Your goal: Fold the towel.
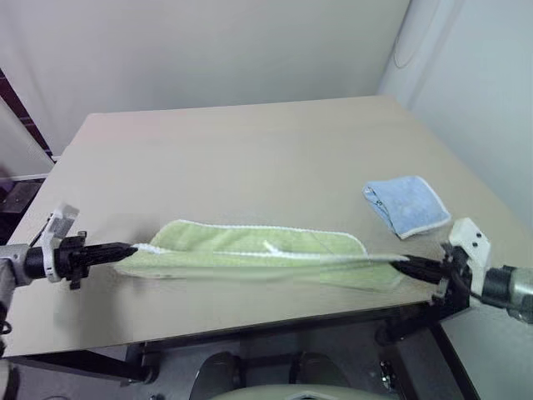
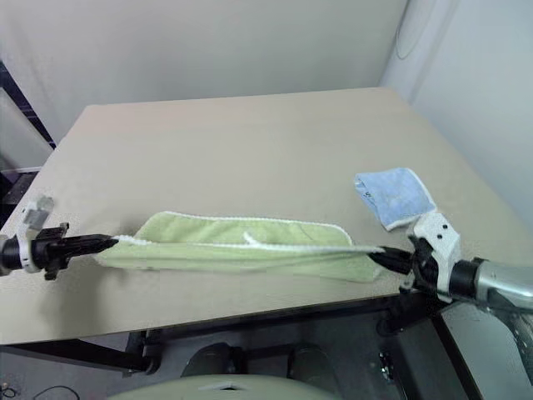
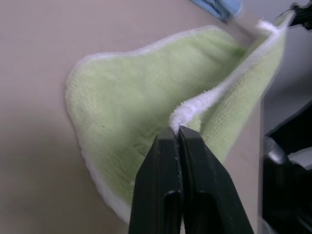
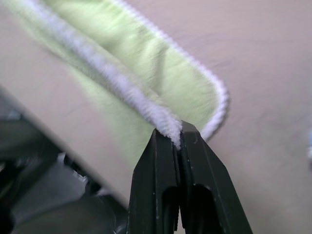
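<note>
Left eye view: towel (image 1: 250,250) stretched along table (image 1: 250,150) edge, white edging clenched by left pincer (image 1: 132,247) and right pincer (image 1: 405,261); blue cloth (image 1: 405,204) lies apart.

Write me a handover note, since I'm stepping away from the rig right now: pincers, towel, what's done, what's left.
Left pincer: shut on the towel's white corded edge at its left end.
Right pincer: shut on the same edge at the right end.
Towel: near the table's front edge, held edge stretched between the pincers, the rest resting on the table. Blue cloth lies apart, to the right.
Done: both ends gripped, edge lifted.
Left: carry the edge over, lay it down, release.
</note>
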Motion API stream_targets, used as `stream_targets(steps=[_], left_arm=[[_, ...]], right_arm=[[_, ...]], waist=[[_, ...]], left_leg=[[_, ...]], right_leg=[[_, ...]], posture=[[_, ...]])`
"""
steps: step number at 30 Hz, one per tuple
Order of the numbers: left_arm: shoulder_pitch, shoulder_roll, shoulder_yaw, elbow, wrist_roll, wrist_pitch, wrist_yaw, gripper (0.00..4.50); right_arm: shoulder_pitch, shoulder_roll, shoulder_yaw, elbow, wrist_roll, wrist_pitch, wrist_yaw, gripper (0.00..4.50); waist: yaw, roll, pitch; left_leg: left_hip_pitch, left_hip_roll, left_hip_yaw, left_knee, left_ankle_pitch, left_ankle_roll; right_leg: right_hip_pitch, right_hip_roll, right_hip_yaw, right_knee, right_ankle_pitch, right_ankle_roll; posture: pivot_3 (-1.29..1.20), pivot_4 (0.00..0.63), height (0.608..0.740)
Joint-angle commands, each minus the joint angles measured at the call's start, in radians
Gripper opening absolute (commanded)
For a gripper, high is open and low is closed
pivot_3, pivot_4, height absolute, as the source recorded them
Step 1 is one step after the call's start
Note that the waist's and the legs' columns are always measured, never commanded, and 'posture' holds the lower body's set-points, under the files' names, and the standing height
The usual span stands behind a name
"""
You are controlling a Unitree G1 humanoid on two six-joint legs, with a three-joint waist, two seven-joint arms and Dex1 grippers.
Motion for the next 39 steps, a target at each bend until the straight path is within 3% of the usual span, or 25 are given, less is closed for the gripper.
stream_targets(steps=[1, 6, 11, 19, 24, 28, 31, 35, 39], left_arm=[[-0.096, -0.026, 0.048, 0.108, 0.074, -0.034, 0.027, 0.01], [-0.183, -0.077, 0.064, 0.221, 0.167, -0.092, 0.047, 0.01], [-0.227, -0.104, 0.107, 0.288, 0.221, -0.118, 0.082, 0.01], [-0.324, -0.102, 0.254, 0.307, 0.178, -0.060, 0.114, 0.01], [-0.430, -0.140, 0.363, 0.325, 0.149, -0.078, 0.224, 0.01], [-0.616, -0.246, 0.457, 0.377, 0.144, -0.259, 0.533, 0.01], [-0.688, -0.278, 0.459, 0.406, 0.184, -0.345, 0.616, 0.01], [-0.735, -0.295, 0.435, 0.436, 0.248, -0.424, 0.683, 0.01], [-0.705, -0.290, 0.401, 0.442, 0.293, -0.400, 0.549, 0.01]], right_arm=[[-0.091, 0.029, 0.041, 0.096, -0.019, -0.016, -0.039, 0.00], [-0.216, 0.080, 0.188, 0.201, -0.090, -0.052, -0.065, 0.00], [-0.299, 0.131, 0.247, 0.310, -0.138, -0.089, -0.094, 0.00], [-0.369, 0.128, 0.105, 0.280, -0.035, -0.086, -0.088, 0.00], [-0.524, 0.137, 0.053, 0.355, -0.023, -0.096, -0.167, 0.00], [-0.810, 0.193, 0.055, 0.588, -0.105, -0.207, -0.329, 0.00], [-0.916, 0.219, 0.064, 0.711, -0.145, -0.277, -0.383, 0.00], [-0.930, 0.237, 0.090, 0.757, -0.171, -0.324, -0.375, 0.00], [-0.809, 0.226, 0.106, 0.633, -0.146, -0.294, -0.314, 0.00]], waist=[[-0.001, 0.000, 0.000], [-0.006, -0.001, -0.001], [-0.003, -0.001, -0.001], [-0.003, -0.002, -0.001], [-0.005, -0.002, -0.001], [-0.001, -0.001, 0.000], [-0.004, -0.002, 0.000], [-0.004, -0.002, 0.000], [-0.005, -0.002, 0.000]], left_leg=[[-0.002, 0.000, 0.000, 0.000, 0.000, 0.000], [-0.005, 0.000, 0.001, 0.001, 0.001, 0.005], [-0.005, 0.001, 0.001, 0.002, 0.001, 0.005], [-0.005, 0.001, 0.001, 0.008, 0.001, 0.006], [-0.004, 0.002, 0.000, 0.014, 0.000, 0.008], [-0.005, 0.002, 0.000, 0.017, 0.001, 0.009], [-0.007, 0.001, 0.002, 0.018, 0.001, 0.011], [-0.007, 0.001, 0.005, 0.017, 0.001, 0.017], [-0.010, 0.001, 0.006, 0.016, 0.001, 0.018]], right_leg=[[-0.002, 0.000, 0.000, 0.000, 0.000, 0.000], [-0.002, 0.001, -0.001, 0.002, 0.002, 0.004], [-0.001, 0.003, -0.001, 0.004, 0.003, 0.006], [0.001, 0.003, -0.001, 0.005, 0.005, 0.009], [0.002, 0.003, -0.002, 0.007, 0.006, 0.010], [0.001, 0.002, -0.001, 0.007, 0.010, 0.010], [0.001, 0.002, -0.001, 0.005, 0.014, 0.015], [0.004, 0.003, 0.001, 0.005, 0.016, 0.019], [-0.001, 0.005, 0.002, 0.006, 0.015, 0.022]], posture=[[0.00, 0.000, 0.740], [0.00, 0.000, 0.740], [0.00, 0.000, 0.740], [0.00, 0.000, 0.740], [0.00, 0.000, 0.740], [0.00, 0.000, 0.740], [0.00, 0.000, 0.740], [0.00, 0.000, 0.740], [0.00, 0.000, 0.740]])
